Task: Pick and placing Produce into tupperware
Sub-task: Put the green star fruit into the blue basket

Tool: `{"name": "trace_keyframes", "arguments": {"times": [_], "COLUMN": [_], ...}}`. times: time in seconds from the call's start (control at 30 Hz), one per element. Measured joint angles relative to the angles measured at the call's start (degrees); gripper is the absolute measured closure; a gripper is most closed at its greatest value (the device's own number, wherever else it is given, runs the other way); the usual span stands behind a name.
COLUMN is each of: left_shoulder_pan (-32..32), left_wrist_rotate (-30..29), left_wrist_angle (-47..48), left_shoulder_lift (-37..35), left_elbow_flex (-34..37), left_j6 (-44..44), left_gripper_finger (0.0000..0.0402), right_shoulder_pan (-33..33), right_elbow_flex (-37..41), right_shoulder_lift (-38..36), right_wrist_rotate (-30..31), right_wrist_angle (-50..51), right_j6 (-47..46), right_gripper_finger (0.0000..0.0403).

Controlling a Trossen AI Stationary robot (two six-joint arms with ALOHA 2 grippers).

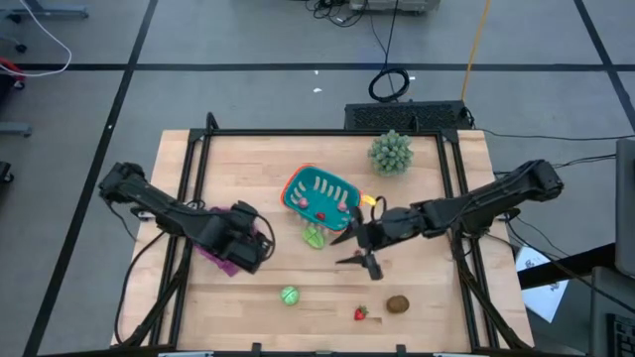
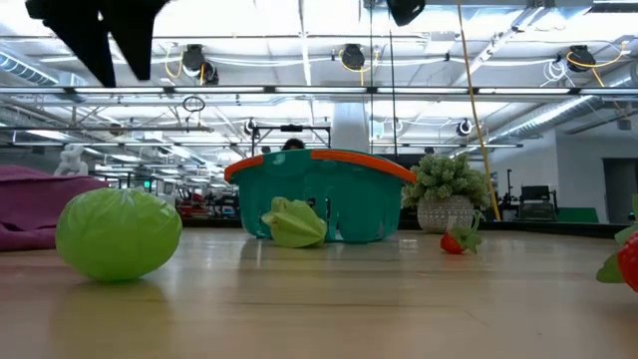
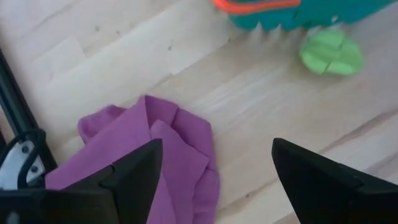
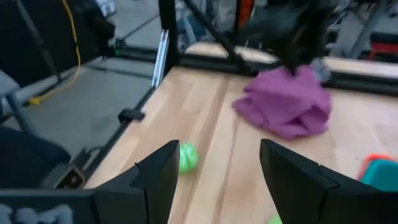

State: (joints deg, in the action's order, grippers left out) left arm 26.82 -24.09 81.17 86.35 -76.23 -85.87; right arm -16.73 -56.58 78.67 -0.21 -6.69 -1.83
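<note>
High view: teal basket (image 1: 319, 193) sits at table centre, red pieces already inside. Right gripper (image 1: 359, 248), fingers apart and empty, hovers at its four o'clock. Green ball (image 1: 289, 295), strawberry (image 1: 360, 313) and kiwi (image 1: 398, 303) wait toward six o'clock. Left gripper (image 1: 250, 241), also apart, moves over purple cloth (image 1: 211, 250) at nine.

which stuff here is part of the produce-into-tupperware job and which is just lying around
Job: teal basket; leafy green piece beside it; round green piece; strawberry; brown kiwi piece.
Lying about: purple cloth; spiky plant ball.
</note>
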Motion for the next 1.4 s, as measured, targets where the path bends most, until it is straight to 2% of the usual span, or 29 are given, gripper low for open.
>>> {"name": "trace_keyframes", "arguments": {"times": [0.2, 0.5, 0.6, 0.73, 1.1, 1.4], "left_shoulder_pan": [1.1, 1.1, 1.2, 1.5, 1.6, 1.6], "left_wrist_rotate": [-3.3, -3.4, -3.4, -4.6, -5.6, -5.7], "left_wrist_angle": [1.1, 8.8, 8.8, 9.0, 8.8, 8.8], "left_shoulder_lift": [-3.5, -3.8, -4.1, -4.5, -4.8, -4.8], "left_elbow_flex": [0.0, 0.0, 0.0, 0.0, 0.0, 0.0], "left_j6": [-0.2, 0.1, 2.8, 5.7, 8.2, 8.2], "left_gripper_finger": [0.0094, 0.0094, 0.0093, 0.0094, 0.0094, 0.0094], "right_shoulder_pan": [-1.0, -1.0, -1.0, -0.4, 1.6, 3.4], "right_elbow_flex": [-2.4, -13.8, -18.3, -21.1, -21.2, -21.2], "right_shoulder_lift": [8.4, 22.3, 25.2, 27.3, 31.2, 31.5], "right_wrist_rotate": [0.2, 0.7, 6.0, 13.9, 13.7, 14.0], "right_wrist_angle": [-2.3, -0.1, 4.3, 9.0, 12.5, 15.2], "right_j6": [0.4, 1.6, 4.3, 4.0, -11.6, -14.7], "right_gripper_finger": [0.0188, 0.0188, 0.0188, 0.0188, 0.0188, 0.0188]}}
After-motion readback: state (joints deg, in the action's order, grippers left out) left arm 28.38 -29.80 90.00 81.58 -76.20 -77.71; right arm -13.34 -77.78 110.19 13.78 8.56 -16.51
